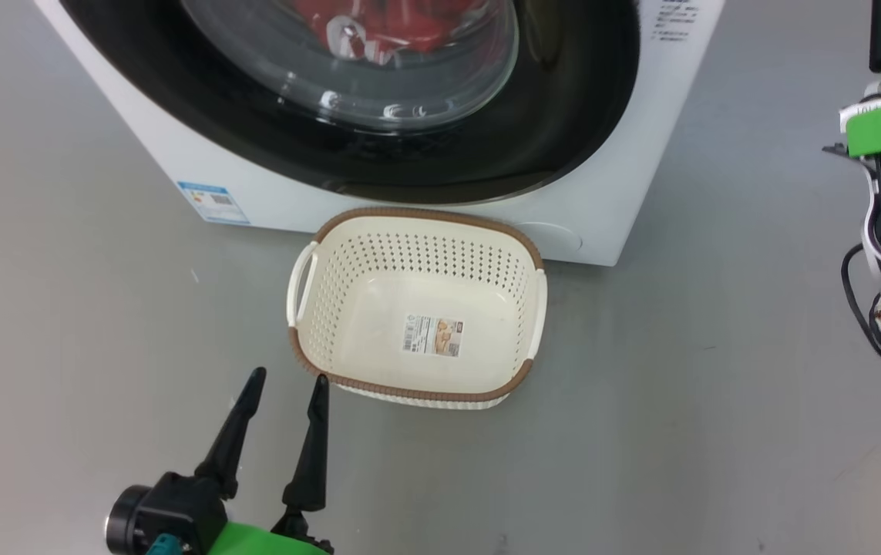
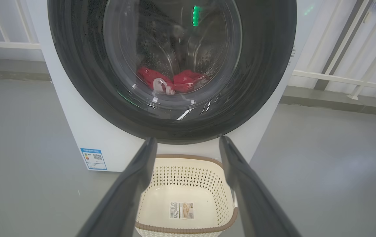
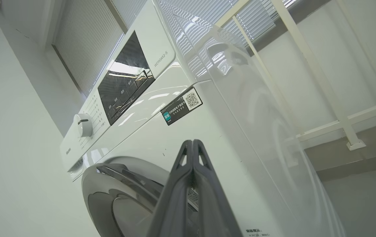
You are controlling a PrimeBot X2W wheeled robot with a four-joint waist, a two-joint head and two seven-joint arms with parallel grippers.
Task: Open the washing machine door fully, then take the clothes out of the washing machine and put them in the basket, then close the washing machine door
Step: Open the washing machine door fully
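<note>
- The big white front-loading washing machine [image 1: 602,193] stands on a grey floor [image 1: 62,308]. Its large round door [image 2: 174,59], a glossy black rim around a bulging clear glass bowl, is shut against the front.
- Behind the glass, the bright red clothes [image 2: 174,82] with white trim lie low in the steel drum.
- A small cream-white perforated plastic basket [image 1: 417,213] with a brown woven-look rim sits on the floor at the foot of the machine, below the door. It holds nothing but a paper label [image 1: 432,337] on its bottom.
- My left hand [image 1: 290,376] is low, just beside the basket's near left corner. Its two dark fingers are spread wide and hold nothing. They point forward over the basket at the lower half of the door.
- My right hand [image 3: 192,142] is raised off the machine's right front corner. Its fingers are pressed together with nothing between them, aimed up past the door's edge toward the dark control panel [image 3: 125,85].
- I judge that the first step, opening the door, is not yet begun.
- The relation that matters next: the door lies ahead of and above my left hand, and ahead and to the left of my right hand. The right hand seems the nearer one, close to the door's right edge. I cannot tell where the handle or the hinge is.
</note>
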